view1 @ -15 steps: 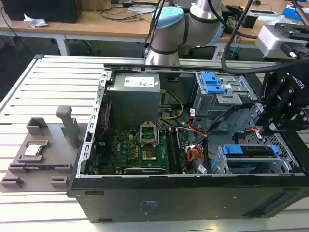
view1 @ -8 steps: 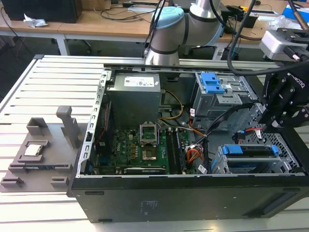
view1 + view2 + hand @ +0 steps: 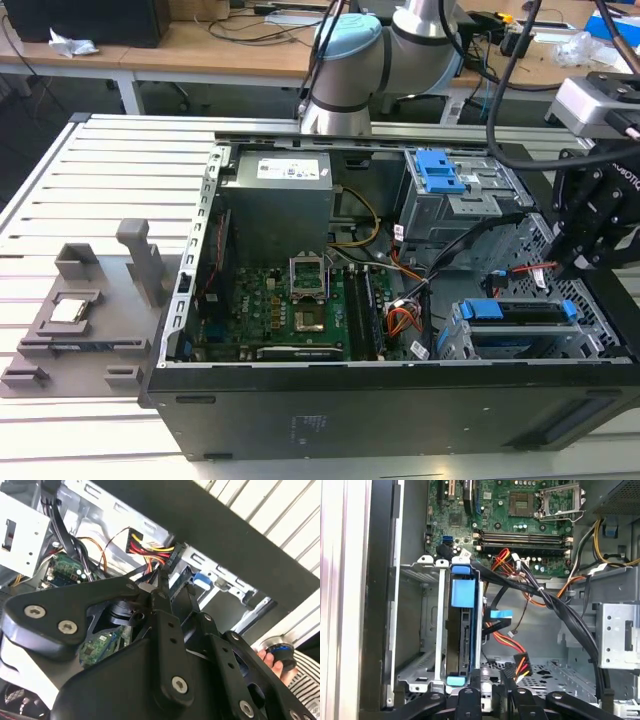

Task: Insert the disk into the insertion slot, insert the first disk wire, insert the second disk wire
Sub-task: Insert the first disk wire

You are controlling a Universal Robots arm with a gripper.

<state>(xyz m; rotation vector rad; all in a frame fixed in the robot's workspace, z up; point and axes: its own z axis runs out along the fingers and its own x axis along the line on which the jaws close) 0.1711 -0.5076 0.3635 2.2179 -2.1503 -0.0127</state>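
One hand [image 3: 267, 660] in the second wrist view

A green motherboard [image 3: 285, 312] lies in the open case [image 3: 350, 410], a seemingly plastic grey fixture [image 3: 120, 332] beside it

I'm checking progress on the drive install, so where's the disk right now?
The disk sits in the insertion slot, the grey cage at the exterior view's lower right inside the computer case, right of the motherboard.
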